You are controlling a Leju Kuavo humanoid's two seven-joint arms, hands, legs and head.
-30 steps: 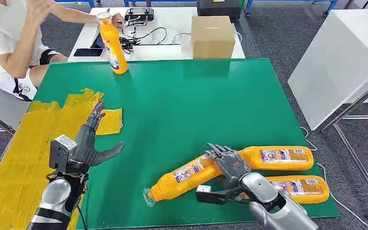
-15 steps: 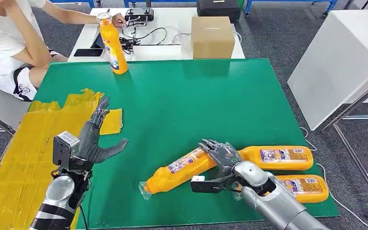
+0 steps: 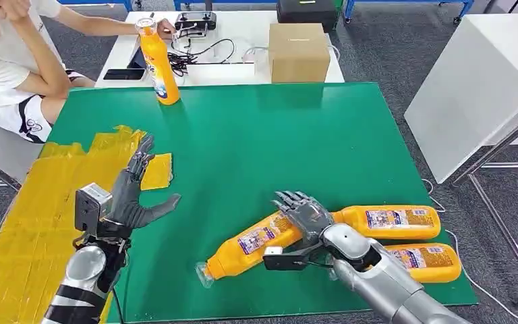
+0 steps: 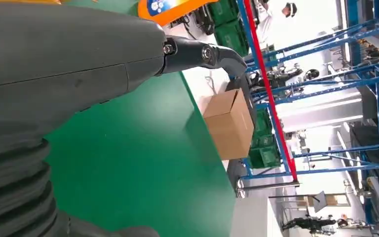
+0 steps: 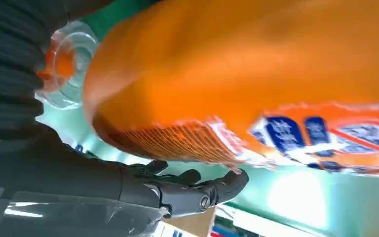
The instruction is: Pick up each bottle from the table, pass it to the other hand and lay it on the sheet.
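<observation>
Fingers [image 3: 290, 200] of the right hand [image 3: 307, 214] lie draped over the upper side of a lying orange bottle [image 3: 253, 244], thumb at the near side; the wrist view has the bottle body close to the palm, but the hand is open and does not grip it. Bottle slants on the green table [image 3: 263, 142], clear cap [image 3: 203, 273] toward the near edge, base up by the hand.

Left hand [image 3: 129, 200]: fingers spread and straight, thumb out to the side, holding nothing, raised over the table's left part beside the yellow sheet [image 3: 27, 223].

Two more orange bottles lie on their sides at the near right: one [image 3: 391, 222] just behind the right hand, another [image 3: 426, 262] nearer the table edge, partly behind the forearm.

Fourth bottle [image 3: 159, 62] upright at the far left edge, a person's hand [image 3: 166, 26] at its cap. Cardboard box [image 3: 299, 51] on the white table beyond.
</observation>
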